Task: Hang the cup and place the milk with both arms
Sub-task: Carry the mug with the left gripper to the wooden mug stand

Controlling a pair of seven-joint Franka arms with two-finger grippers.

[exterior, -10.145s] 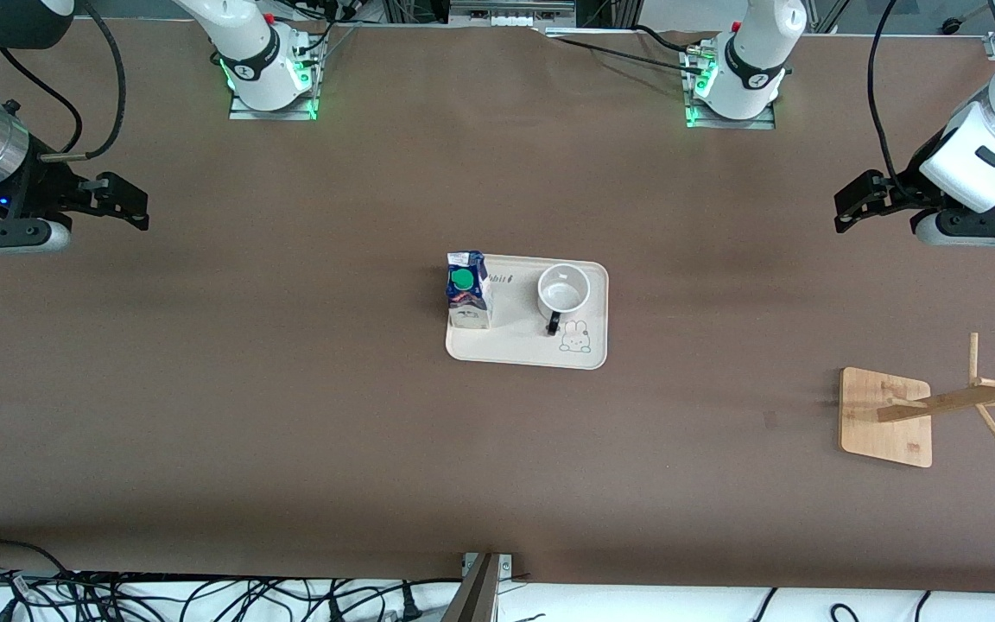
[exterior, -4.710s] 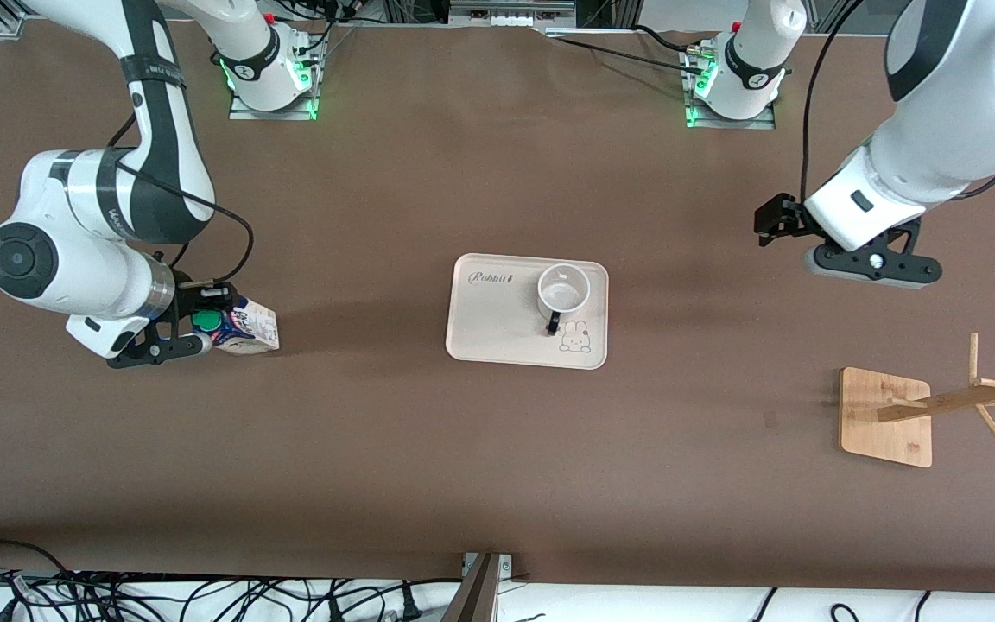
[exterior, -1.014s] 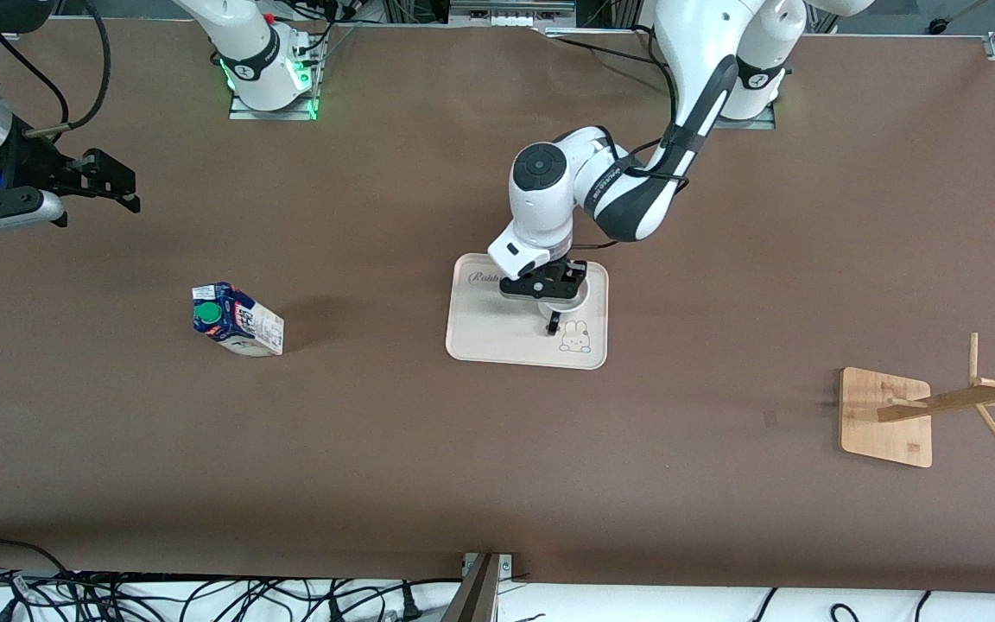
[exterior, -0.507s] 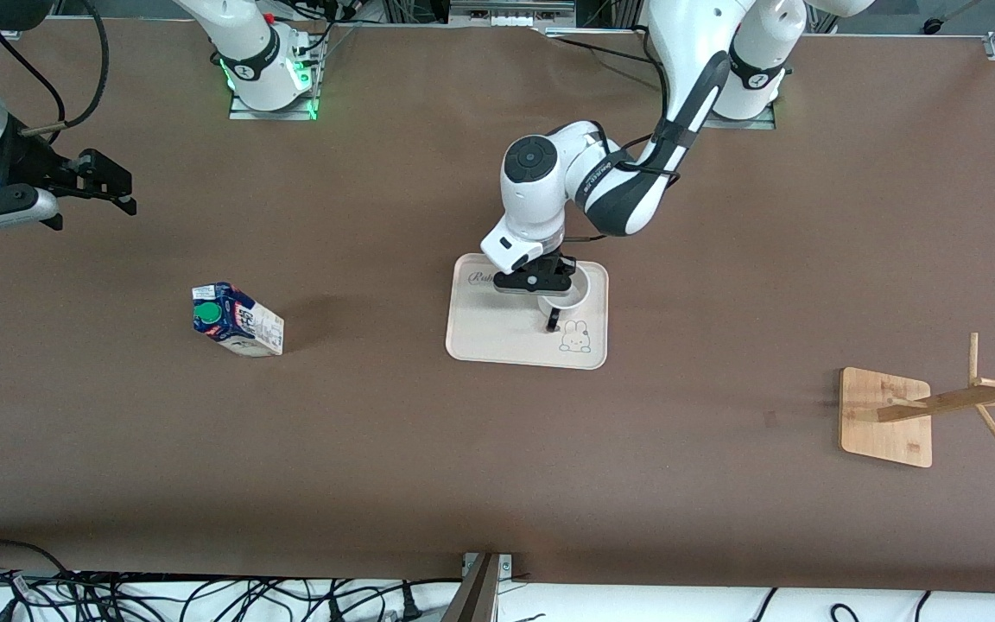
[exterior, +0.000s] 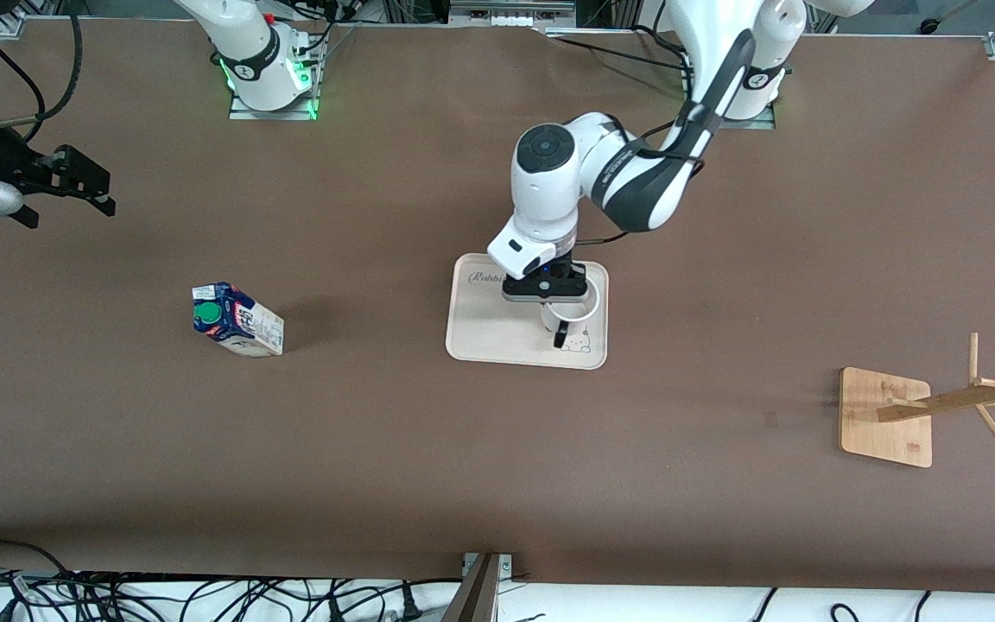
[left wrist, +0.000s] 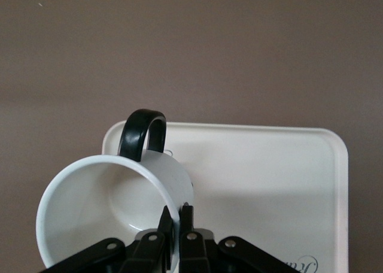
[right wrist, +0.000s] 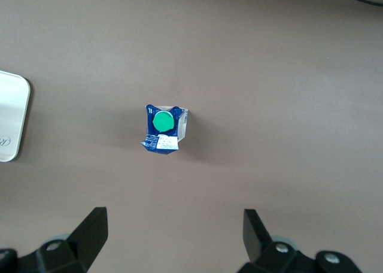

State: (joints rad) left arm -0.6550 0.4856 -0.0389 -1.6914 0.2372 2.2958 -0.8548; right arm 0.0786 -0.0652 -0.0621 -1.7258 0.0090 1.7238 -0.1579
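The white cup (exterior: 580,316) hangs tilted just over the cream tray (exterior: 480,341), its black handle (exterior: 560,337) toward the front camera. My left gripper (exterior: 552,298) is shut on the cup's wall. In the left wrist view one finger sits inside the cup (left wrist: 102,195) and one outside, with the gripper (left wrist: 178,216) pinching the wall and the handle (left wrist: 142,132) pointing away. The blue and white milk (exterior: 237,320) stands on the table toward the right arm's end, green cap up. My right gripper (exterior: 98,188) hovers open over the bare table; its wrist view shows the milk (right wrist: 163,129) beyond the open fingers.
A wooden mug rack stands on its square base (exterior: 886,415) near the left arm's end, its pegged pole (exterior: 964,399) leaning in the view. Cables lie along the table's front edge (exterior: 204,596). The tray's corner (right wrist: 12,117) shows in the right wrist view.
My left gripper has shut on the cup's wall and raised it, tilting it and shifting it a little toward the front camera. The right arm has drawn back toward its end of the table.
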